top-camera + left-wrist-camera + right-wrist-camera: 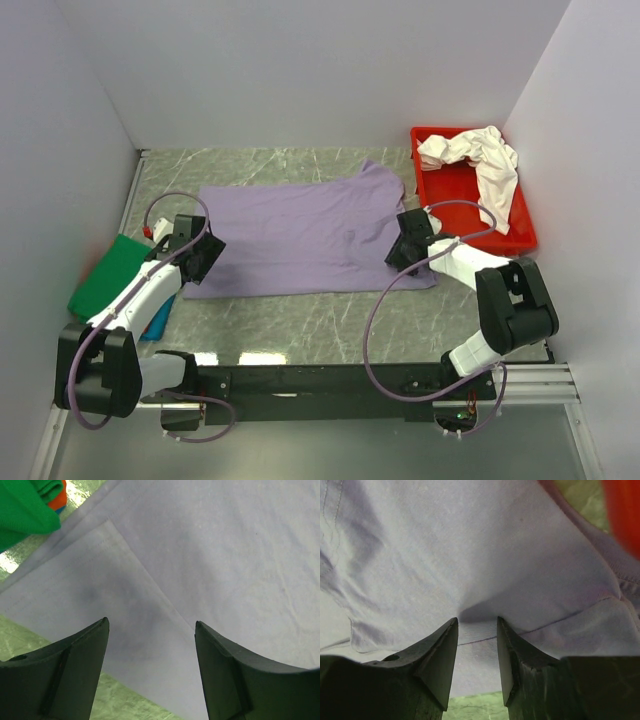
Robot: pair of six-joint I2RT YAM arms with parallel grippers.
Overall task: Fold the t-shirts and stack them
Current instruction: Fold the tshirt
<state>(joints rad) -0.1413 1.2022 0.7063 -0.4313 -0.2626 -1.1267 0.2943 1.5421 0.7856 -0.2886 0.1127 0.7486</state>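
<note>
The lavender t-shirt [310, 235] lies spread nearly flat in the middle of the desk [300, 325], and it is the garment being worked on. The left hand [208, 255] sits low over its left edge. Its fingers are wide apart and grip nothing, with only cloth and an overlapping hemmed layer showing beneath. The right hand [400, 250] is at the shirt's right edge. Its fingers are parted more narrowly and their tips are down against the fabric by a seam, but it does not appear to have closed on the cloth.

Left of the lavender shirt, a green t-shirt [115, 275] rests on a blue one [158, 325]. The left wrist view shows a sliver of red-orange cloth [60, 499] under the green. I take this for the stack of finished shirts, though how neatly they are folded cannot be seen.

To the right of the lavender shirt, beyond its far corner, a white t-shirt [478, 160] lies crumpled in the red tray [520, 240], untouched.

By my reckoning three shirts are done. The lavender one has barely begun folding, and the white one remains.
</note>
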